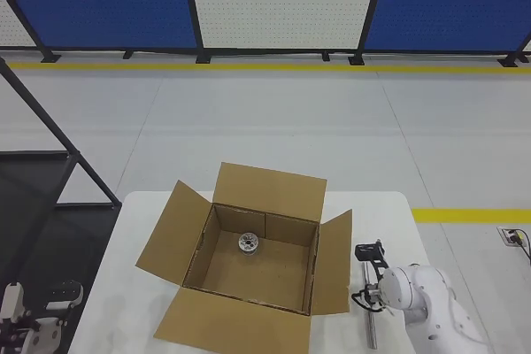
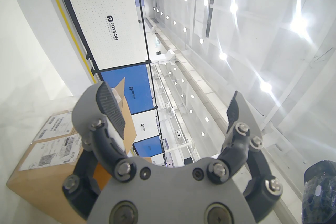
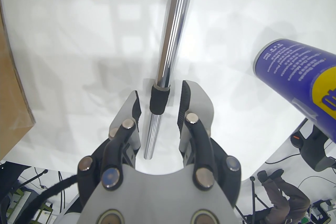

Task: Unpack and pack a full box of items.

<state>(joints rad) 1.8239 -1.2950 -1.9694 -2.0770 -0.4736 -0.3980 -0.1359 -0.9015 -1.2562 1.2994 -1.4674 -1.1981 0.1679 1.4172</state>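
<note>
steel rod [image 3: 170,46] with a black band lies between the parted fingers [image 3: 195,101] of the right claw [image 3: 160,89], 4 o'clock of the box [image 1: 270,196]; left claw [image 2: 170,93] gapes.

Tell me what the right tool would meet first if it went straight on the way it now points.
Most likely the metal rod, which lies between the open fingers of the right tool, apart from both. Just behind it is the white table; depth is hard to judge.

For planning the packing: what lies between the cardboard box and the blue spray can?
A metal rod lies on the table between the cardboard box and the blue spray can, in the right wrist view; the open right gripper straddles it.
</note>
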